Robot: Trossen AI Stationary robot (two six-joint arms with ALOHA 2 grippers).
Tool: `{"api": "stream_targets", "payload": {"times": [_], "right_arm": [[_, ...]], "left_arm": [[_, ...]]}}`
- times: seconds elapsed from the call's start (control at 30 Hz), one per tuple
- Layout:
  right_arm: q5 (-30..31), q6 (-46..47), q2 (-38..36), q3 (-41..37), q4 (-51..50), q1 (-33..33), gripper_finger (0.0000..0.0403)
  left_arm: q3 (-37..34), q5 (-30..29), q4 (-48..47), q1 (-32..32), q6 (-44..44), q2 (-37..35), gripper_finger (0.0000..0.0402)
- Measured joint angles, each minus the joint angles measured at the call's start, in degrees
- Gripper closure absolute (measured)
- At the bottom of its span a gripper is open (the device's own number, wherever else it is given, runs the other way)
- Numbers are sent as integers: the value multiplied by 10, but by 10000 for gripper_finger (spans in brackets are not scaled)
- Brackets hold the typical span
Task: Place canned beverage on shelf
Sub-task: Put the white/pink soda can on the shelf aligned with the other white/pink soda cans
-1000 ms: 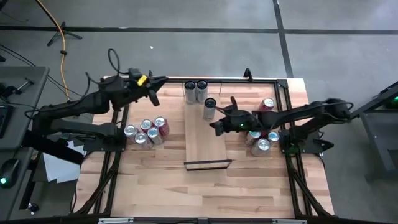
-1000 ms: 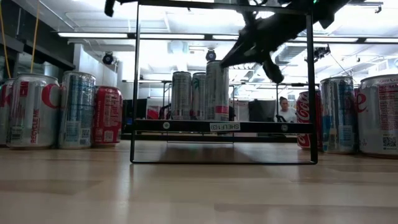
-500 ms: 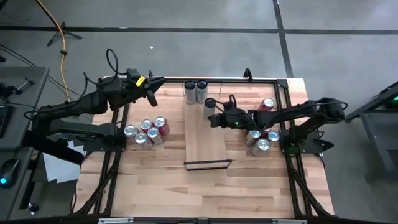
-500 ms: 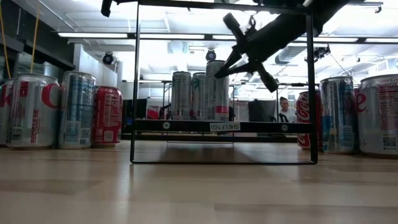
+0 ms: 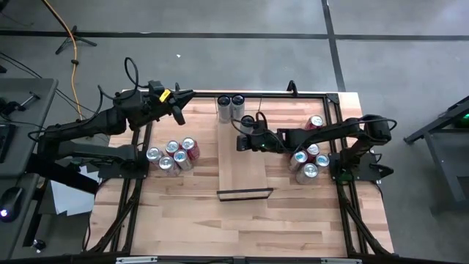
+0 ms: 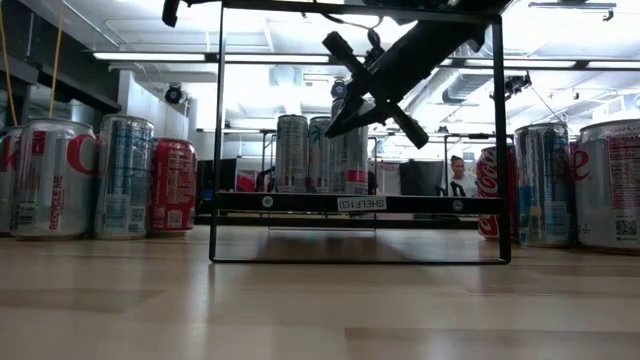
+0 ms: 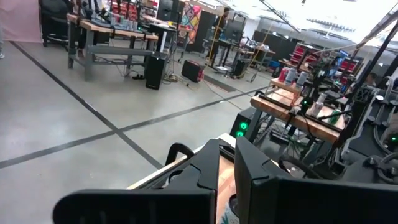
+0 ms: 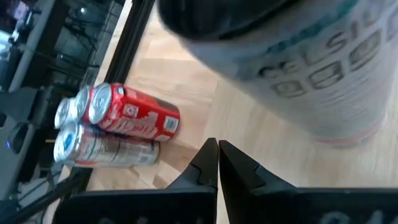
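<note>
The shelf is a pale board lying down the middle of the table, with its black lip at the near end. Two slim cans stand on its far end, and a third slim can stands just nearer. My right gripper is shut and empty. It slants down over the shelf just beside the third can, with bare wood showing around its fingertips. My left gripper is shut and empty, raised over the far left of the table.
A cluster of silver and red cans stands left of the shelf. Another cluster stands to its right under my right arm, with a red can beyond it. Black frame rails border the table. A person shows far behind.
My right gripper has shifted a little toward the table's left, over the shelf and just beside the third can, dipping a little and rolling. It has stayed shut. The three cans on the shelf have kept their places.
</note>
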Motion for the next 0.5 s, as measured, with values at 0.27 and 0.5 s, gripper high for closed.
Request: {"api": "stream_targets", "payload": {"times": [0.27, 0.5], "right_arm": [[43, 4, 0, 0, -21, -9, 403], [53, -20, 0, 0, -42, -31, 403]], "left_arm": [[0, 0, 0, 0, 0, 0, 401], [0, 0, 0, 0, -4, 0, 401]]}}
